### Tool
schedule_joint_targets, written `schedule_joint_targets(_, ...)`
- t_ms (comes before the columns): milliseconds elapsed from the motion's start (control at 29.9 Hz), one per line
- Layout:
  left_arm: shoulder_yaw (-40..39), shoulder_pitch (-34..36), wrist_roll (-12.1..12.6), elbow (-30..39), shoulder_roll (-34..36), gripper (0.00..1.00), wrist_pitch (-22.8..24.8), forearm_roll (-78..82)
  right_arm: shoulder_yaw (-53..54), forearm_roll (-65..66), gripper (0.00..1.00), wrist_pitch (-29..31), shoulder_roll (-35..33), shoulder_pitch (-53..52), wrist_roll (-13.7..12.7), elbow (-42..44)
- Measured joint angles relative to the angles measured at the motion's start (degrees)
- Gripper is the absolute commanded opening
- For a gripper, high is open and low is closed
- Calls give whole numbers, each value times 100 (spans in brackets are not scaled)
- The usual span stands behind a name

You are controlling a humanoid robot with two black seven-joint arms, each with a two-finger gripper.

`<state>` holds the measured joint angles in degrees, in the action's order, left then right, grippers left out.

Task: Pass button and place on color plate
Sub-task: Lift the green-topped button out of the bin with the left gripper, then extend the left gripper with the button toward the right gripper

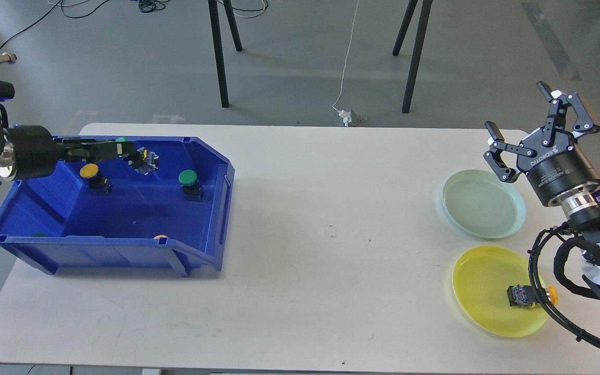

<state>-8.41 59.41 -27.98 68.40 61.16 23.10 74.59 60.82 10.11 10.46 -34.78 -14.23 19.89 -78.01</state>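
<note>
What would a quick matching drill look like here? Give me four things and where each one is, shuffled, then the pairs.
Things:
1. green plate
2. yellow-capped button
3. green-capped button
4. right gripper

Places or states:
A. standing inside the blue bin
B. lying on the yellow plate
C. open, above the table's far right edge
D. bare, nothing on it

Pairs: 1-D, 2-B, 3-A, 4-C

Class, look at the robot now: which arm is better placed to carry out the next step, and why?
Left. The left gripper already holds a button lifted over the bin, so it can bring it across. The right gripper waits open and empty beside the green plate.
</note>
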Motion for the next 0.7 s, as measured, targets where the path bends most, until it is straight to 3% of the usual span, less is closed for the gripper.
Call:
schedule_joint_targets(167, -748, -14, -1, 550, -166, 1, 434, -1731, -56, 58, 98, 0, -314, 1, -39, -164)
schedule_joint_targets(301, -1131, -16, -2, 648, -805, 1, 486, -3175, -238, 171, 98, 0, -708, 58, -55, -415)
schedule_joint_targets(434, -1176, -108, -2, 532, -1665, 1, 476, -3627, -485, 211, 98, 77, -1000, 68, -60, -670)
schedule_joint_targets(701, -967, -435, -2, 393, -2802, 1, -393, -3147, -1081, 242, 98, 811, -876, -258, -316, -789)
